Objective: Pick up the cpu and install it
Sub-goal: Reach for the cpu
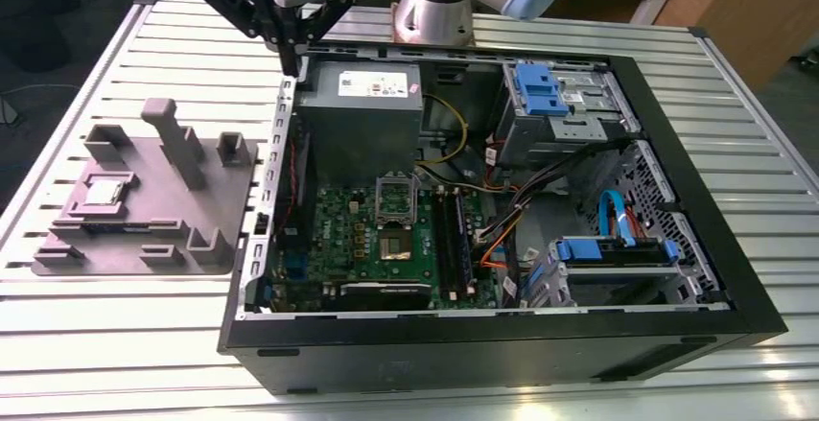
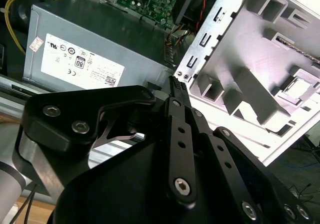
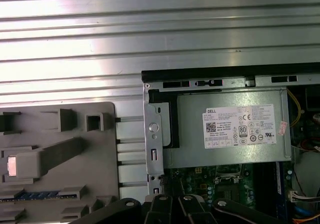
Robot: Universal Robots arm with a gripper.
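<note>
The cpu (image 1: pixel 105 191) is a small silver square lying in a recess of the grey plastic tray (image 1: pixel 192 234), on the exterior view's left beside the open computer case. It appears in both wrist views too, as the cpu (image 2: pixel 299 88) and the cpu (image 3: pixel 17 165), bright with glare. My gripper (image 1: pixel 295 62) hangs above the case's back corner, next to the grey power supply (image 1: pixel 364 95) and near the tray. Its fingers (image 2: pixel 175 91) meet at the tips, shut with nothing between them. The motherboard's socket (image 1: pixel 395 194) lies open inside the case.
The black case (image 1: pixel 512 344) holds the green motherboard (image 1: pixel 371 248), memory sticks (image 1: pixel 451 234), bundled cables (image 1: pixel 512 224) and blue drive brackets (image 1: pixel 538 90). The tray carries upright posts (image 1: pixel 173 138). The arm's base (image 1: pixel 435 9) stands behind the case on the ribbed metal table (image 1: pixel 115 344).
</note>
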